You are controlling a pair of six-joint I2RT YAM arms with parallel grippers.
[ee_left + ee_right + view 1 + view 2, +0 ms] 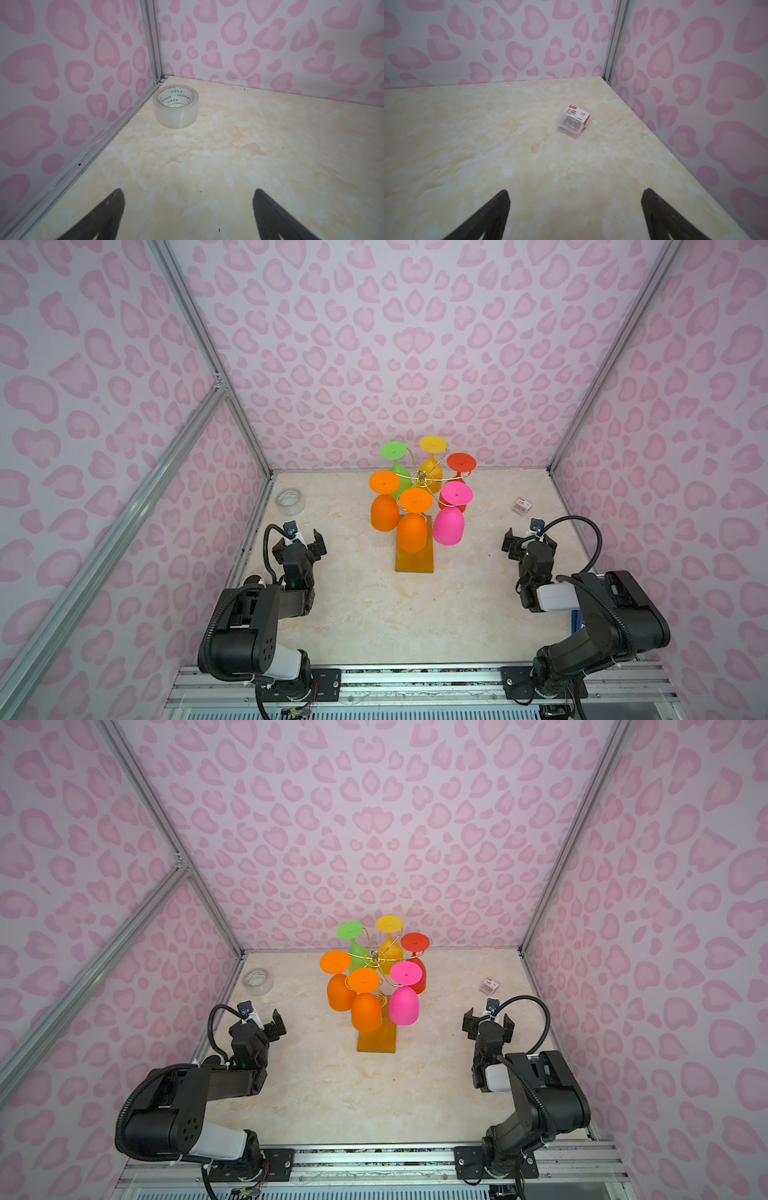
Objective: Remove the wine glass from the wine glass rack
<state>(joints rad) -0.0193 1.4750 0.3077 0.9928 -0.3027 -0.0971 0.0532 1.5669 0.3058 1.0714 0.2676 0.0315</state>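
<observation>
While left end effector [188,190] and right end effector [575,190] gape empty | tape roll [175,112] "YuPin BOPP" | box [574,122] "PAPERCLIPS"

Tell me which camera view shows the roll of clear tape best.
The left wrist view. There the tape roll sits close and sharp, lying flat, with the printing on its core readable. In both top views it is only a small, pale, distant ring with no legible detail. The right wrist view does not show it.

Bright, even light; corners perhaps warped.
</observation>
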